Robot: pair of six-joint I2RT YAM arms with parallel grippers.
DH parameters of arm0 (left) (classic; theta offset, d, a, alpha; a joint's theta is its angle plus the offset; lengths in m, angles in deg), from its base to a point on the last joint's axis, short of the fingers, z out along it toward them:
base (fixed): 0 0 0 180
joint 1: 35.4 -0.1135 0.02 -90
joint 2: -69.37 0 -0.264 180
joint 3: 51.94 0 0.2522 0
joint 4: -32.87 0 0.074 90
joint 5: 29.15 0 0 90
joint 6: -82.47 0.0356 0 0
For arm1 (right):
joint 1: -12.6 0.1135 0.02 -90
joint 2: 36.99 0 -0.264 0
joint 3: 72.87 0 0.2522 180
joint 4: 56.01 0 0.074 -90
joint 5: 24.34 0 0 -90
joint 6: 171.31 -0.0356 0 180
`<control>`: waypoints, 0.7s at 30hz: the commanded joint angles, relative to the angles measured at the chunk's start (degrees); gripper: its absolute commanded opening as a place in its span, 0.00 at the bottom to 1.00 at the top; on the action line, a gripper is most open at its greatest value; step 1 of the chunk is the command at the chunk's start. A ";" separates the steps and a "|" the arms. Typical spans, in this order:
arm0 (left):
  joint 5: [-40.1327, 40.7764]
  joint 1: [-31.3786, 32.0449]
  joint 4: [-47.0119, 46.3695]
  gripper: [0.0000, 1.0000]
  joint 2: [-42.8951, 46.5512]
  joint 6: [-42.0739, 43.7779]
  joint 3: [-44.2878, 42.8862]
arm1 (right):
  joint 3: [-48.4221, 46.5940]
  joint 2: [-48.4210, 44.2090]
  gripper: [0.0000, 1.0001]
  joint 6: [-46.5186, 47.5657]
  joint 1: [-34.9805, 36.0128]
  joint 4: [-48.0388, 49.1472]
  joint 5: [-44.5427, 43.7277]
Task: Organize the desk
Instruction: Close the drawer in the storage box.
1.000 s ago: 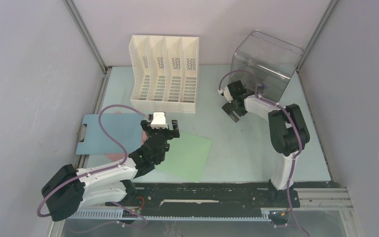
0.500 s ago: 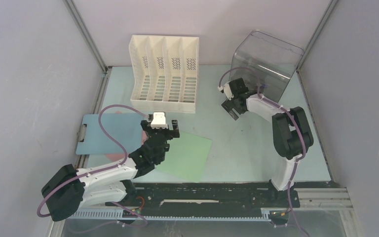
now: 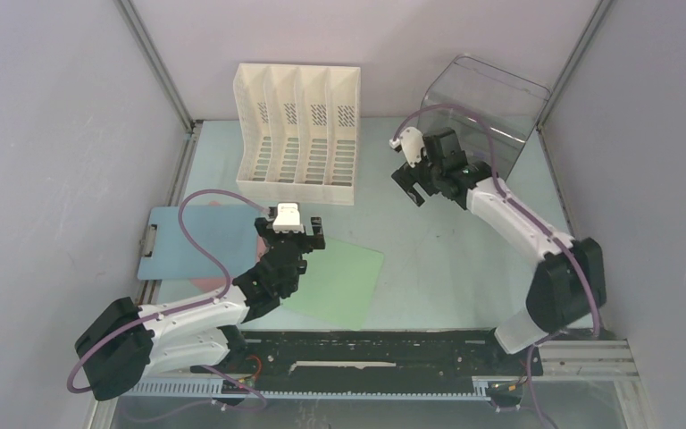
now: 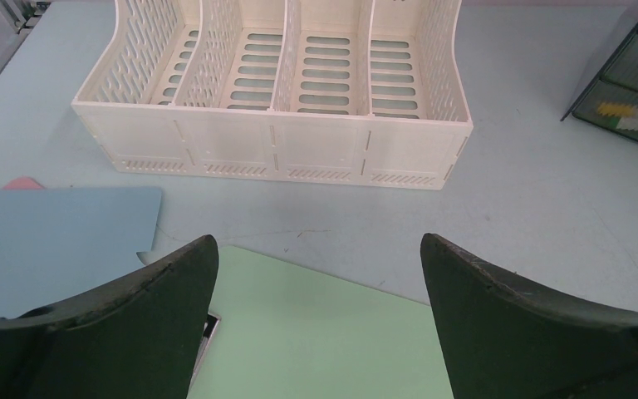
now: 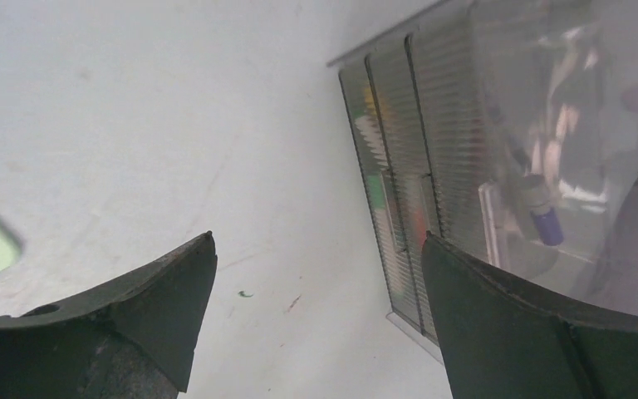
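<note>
Two sets of fingers, both spread apart, holding nothing. Left fingers (image 4: 317,241) hover over the green sheet (image 3: 344,279), prob. to lift it toward the file rack (image 3: 299,134). Right fingers (image 5: 317,237) face the clear bin (image 3: 482,112), back right. Counter (image 3: 438,259) lies under everything, w/ blue clipboard (image 3: 196,241) at left edge.

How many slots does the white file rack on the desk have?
4. They stand side by side, left to right, in the file rack at the far side of the desk. The top and left wrist views both show all four dividers' gaps, so none seems hidden.
</note>
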 commanded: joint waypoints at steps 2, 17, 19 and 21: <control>1.47 -0.29 0.04 1.00 1.49 0.71 -0.89 | -0.34 -11.79 1.00 1.21 2.66 -3.44 9.21; -14.57 -9.59 32.08 1.00 16.85 -15.79 -3.57 | 5.57 -22.20 1.00 6.60 -1.09 -18.69 53.63; -16.23 -12.40 35.64 1.00 18.07 -17.39 -3.48 | 7.35 -22.86 1.00 6.86 -1.11 -17.22 54.97; -18.21 -15.52 38.43 1.00 18.03 -18.53 -4.06 | 8.37 -23.12 1.00 7.47 -1.17 -16.40 54.76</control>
